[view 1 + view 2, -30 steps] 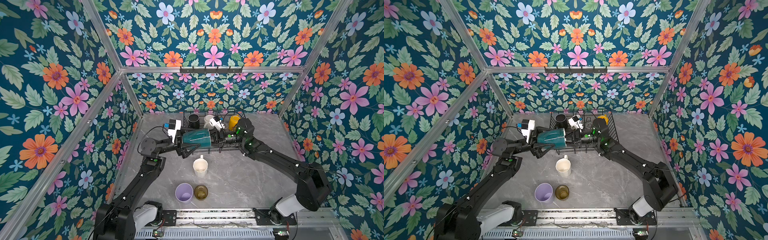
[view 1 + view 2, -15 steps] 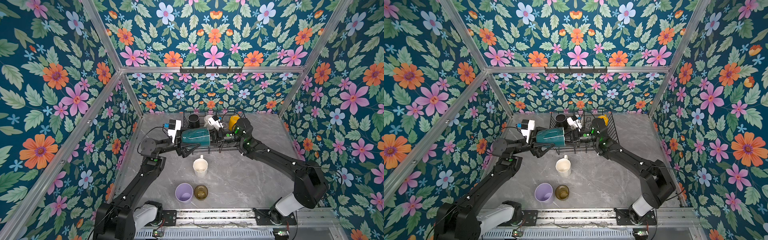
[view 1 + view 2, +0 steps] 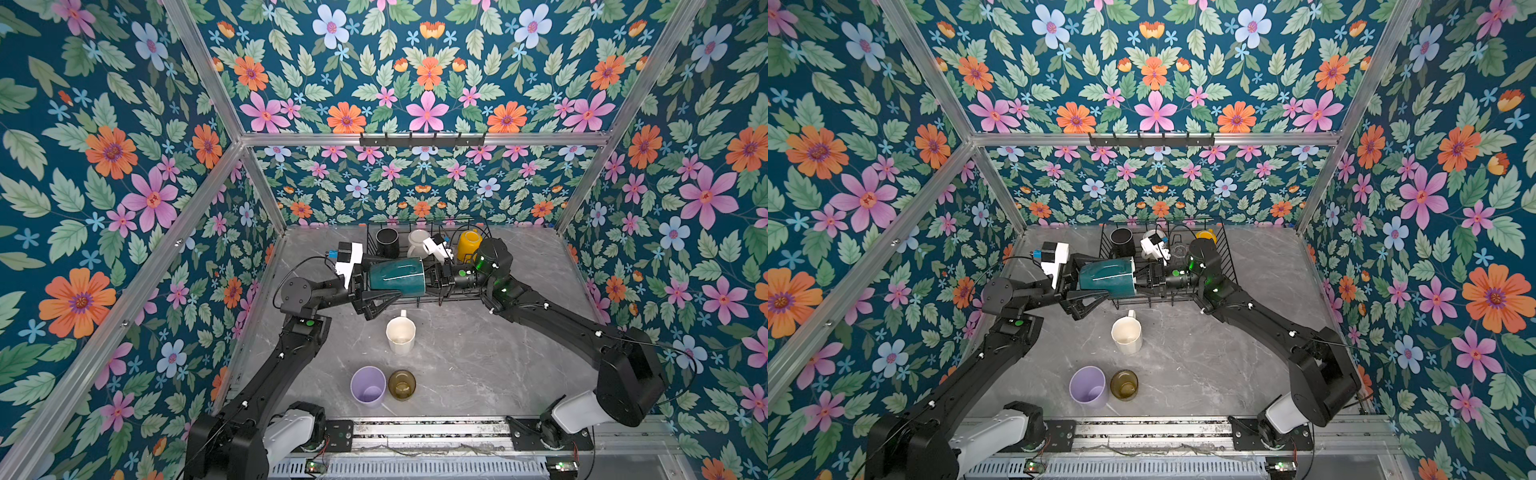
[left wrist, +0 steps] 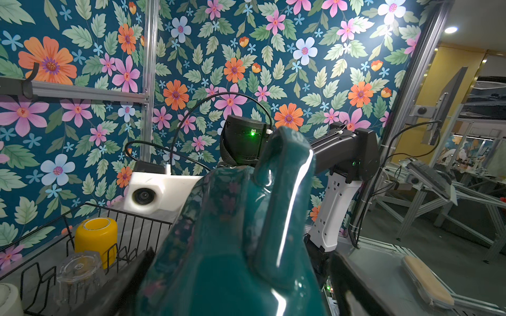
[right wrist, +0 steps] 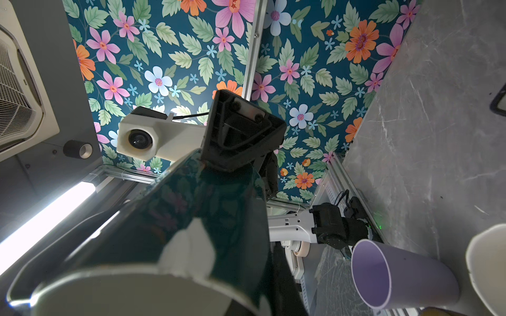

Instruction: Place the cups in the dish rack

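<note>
Currently we see the green mug (image 3: 397, 277) held sideways in the air above the rack's (image 3: 1226, 251) near-left corner. Right gripper (image 3: 432, 276) is pinched tight on its rim; left gripper (image 3: 384, 279) stands fully spread around its base.

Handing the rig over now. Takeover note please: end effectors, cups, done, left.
Left end effector: open, jaws straddling the green mug at its base end, not gripping.
Right end effector: shut on the green mug's rim; mug is held sideways in the air above the dish rack front left corner, not seated.
In rack: black mug, pale mug, yellow mug, clear glass.
On table: tall white mug, lilac tumbler, olive glass, upright.
Done: four racked. Left: seat the green mug, then load those three.
</note>
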